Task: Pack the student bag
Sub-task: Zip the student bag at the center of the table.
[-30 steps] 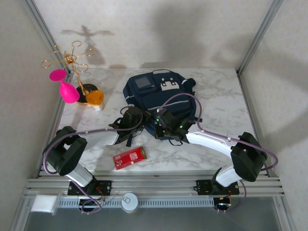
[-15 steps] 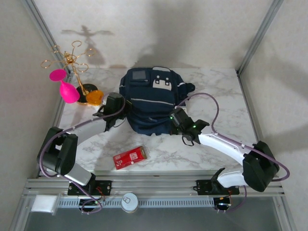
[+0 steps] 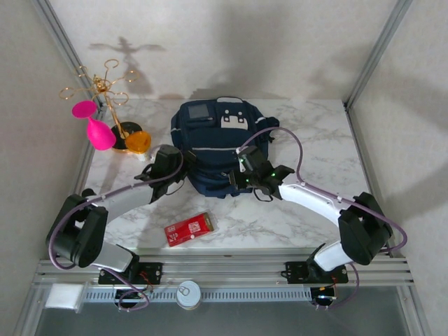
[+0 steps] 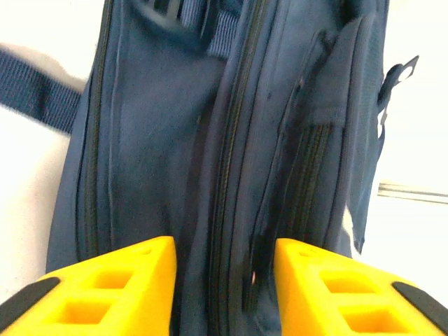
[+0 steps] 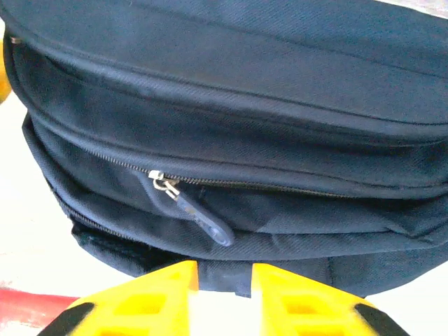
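The student bag, navy with grey-white patches, stands at the middle of the marble table. My left gripper is at the bag's left flank. In the left wrist view its yellow fingers stand apart, open, with the bag's zippered side between them. My right gripper is at the bag's near right side. It is open in the right wrist view, and a dark fabric tab sits just past its tips. Above the tab, a zipper pull hangs from a closed zip.
A red box lies flat on the table in front of the bag, between the arms. At the back left stands a gold jewellery stand, with pink pieces and an orange cup beside it. Metal frame posts border the table.
The bag has stayed in about the same place on the table. The left arm has moved a little to the left. Both grippers, shut before, have now opened.
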`<action>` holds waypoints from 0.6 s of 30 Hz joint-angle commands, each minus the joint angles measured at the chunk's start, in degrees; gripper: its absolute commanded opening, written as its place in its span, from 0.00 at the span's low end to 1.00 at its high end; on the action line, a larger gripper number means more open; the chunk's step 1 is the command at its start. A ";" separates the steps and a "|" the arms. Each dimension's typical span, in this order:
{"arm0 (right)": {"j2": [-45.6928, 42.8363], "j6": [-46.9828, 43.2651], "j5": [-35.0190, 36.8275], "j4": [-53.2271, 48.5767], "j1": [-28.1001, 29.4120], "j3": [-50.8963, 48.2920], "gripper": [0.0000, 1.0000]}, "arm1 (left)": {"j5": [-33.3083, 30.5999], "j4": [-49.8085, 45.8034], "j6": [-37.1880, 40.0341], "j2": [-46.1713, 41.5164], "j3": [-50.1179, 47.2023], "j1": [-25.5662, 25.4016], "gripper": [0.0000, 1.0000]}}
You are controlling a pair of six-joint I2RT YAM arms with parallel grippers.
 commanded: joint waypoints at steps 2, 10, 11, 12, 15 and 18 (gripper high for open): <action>-1.19 -3.21 -10.61 4.64 -4.21 -1.18 0.38 | -0.99 3.77 -5.44 -1.11 -1.27 -4.49 0.47; 3.69 -4.81 -15.51 8.66 -8.51 -0.52 0.48 | -3.60 6.60 -10.64 4.63 1.01 -7.29 0.40; 3.92 -4.71 -15.90 9.21 -9.29 -0.70 0.50 | -3.72 6.60 -10.62 5.15 1.37 -7.33 0.38; 4.18 -5.02 -15.86 9.47 -9.68 -0.79 0.52 | -4.05 6.60 -10.44 5.54 1.88 -7.30 0.35; 5.19 -6.54 -14.07 9.07 -10.02 -0.71 0.56 | -5.16 5.43 -10.00 6.11 3.08 -7.20 0.29; 6.57 -7.98 -12.82 8.52 -10.81 -0.76 0.60 | -4.67 4.75 -9.12 6.98 4.66 -7.11 0.21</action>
